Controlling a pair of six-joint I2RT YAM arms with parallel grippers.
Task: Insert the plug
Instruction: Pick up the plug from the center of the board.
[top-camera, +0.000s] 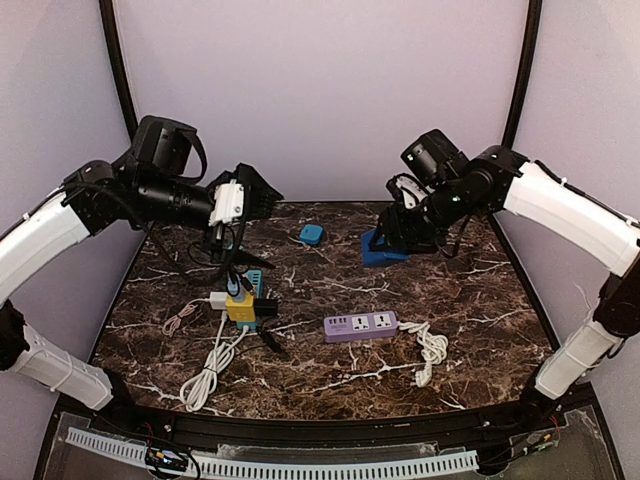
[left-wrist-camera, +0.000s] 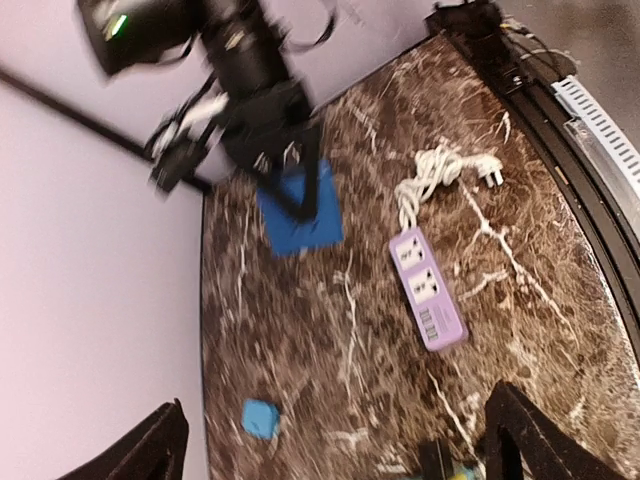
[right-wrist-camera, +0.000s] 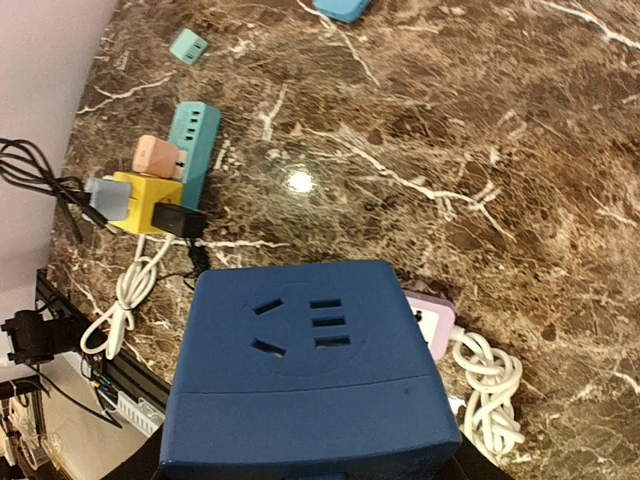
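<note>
Tabletop (top-camera: 492, 318) open right, cables (top-camera: 207, 372) crowd left

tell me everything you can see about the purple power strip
The purple power strip is a lavender, plastic-looking block lying flat, face up, on the marble table near the front middle. Two white-faced sockets sit in a row, with small ports at one end. Its white cord is bundled at the other end, its plug lying on the table. Nothing else touches it.

Lilac walls (top-camera: 320, 90); dark marble tabletop (top-camera: 480, 320) (white-veined).
</note>
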